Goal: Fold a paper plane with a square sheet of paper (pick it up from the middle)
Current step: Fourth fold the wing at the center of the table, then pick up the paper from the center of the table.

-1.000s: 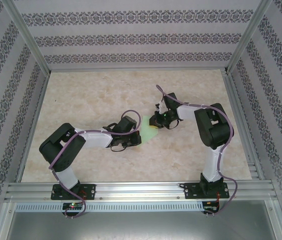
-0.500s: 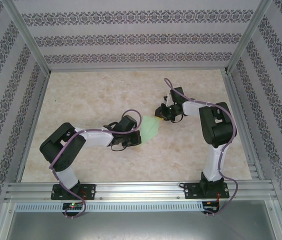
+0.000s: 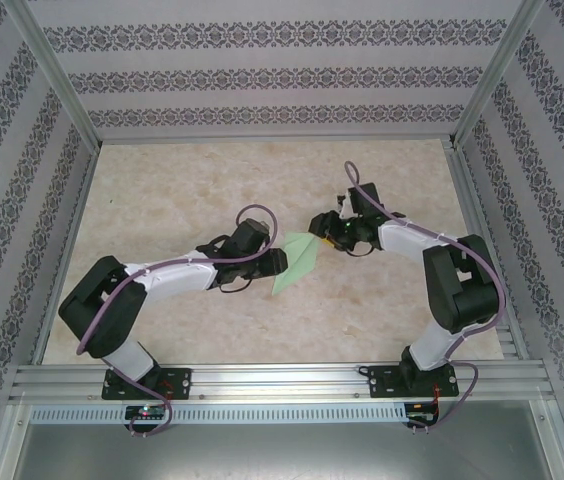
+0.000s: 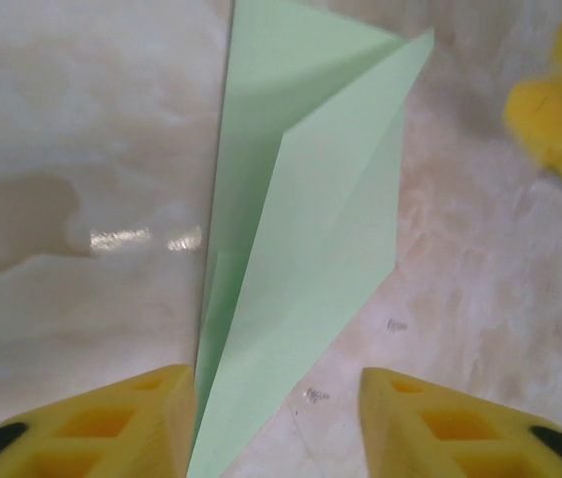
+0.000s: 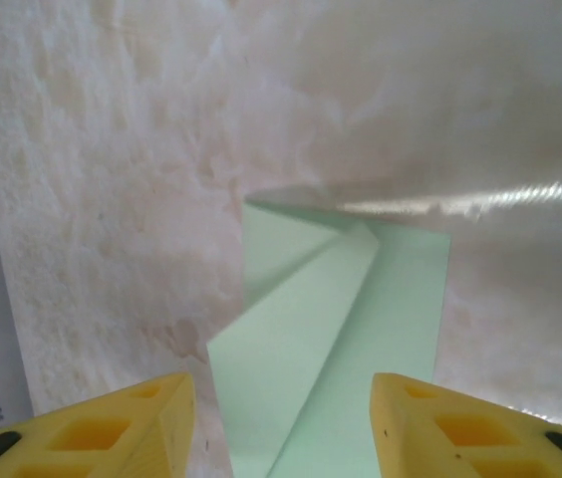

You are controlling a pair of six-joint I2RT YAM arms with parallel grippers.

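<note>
The square sheet of paper, pale green, is folded into a narrow pointed paper plane (image 3: 297, 265) that lies on the marble table between the two arms. My left gripper (image 3: 277, 263) stands at its near-left side and my right gripper (image 3: 318, 226) at its far-right end. In the left wrist view the paper plane (image 4: 311, 229) runs up from between my open left gripper (image 4: 276, 423), close beside the left finger (image 4: 112, 428); a yellow finger (image 4: 560, 110) of the right gripper shows at upper right. In the right wrist view the paper plane (image 5: 341, 339) lies between the spread jaws of my right gripper (image 5: 276, 423), unclamped.
The table (image 3: 182, 190) is boxed in by patterned walls (image 3: 262, 80) and aluminium posts. A metal rail (image 3: 282, 380) with both arm bases runs along the near edge. Bare marble stretches behind and left of the paper.
Both grippers have gone from shut to open and let go of the paper. The right gripper has drawn back to the right, and the left arm has lifted.
</note>
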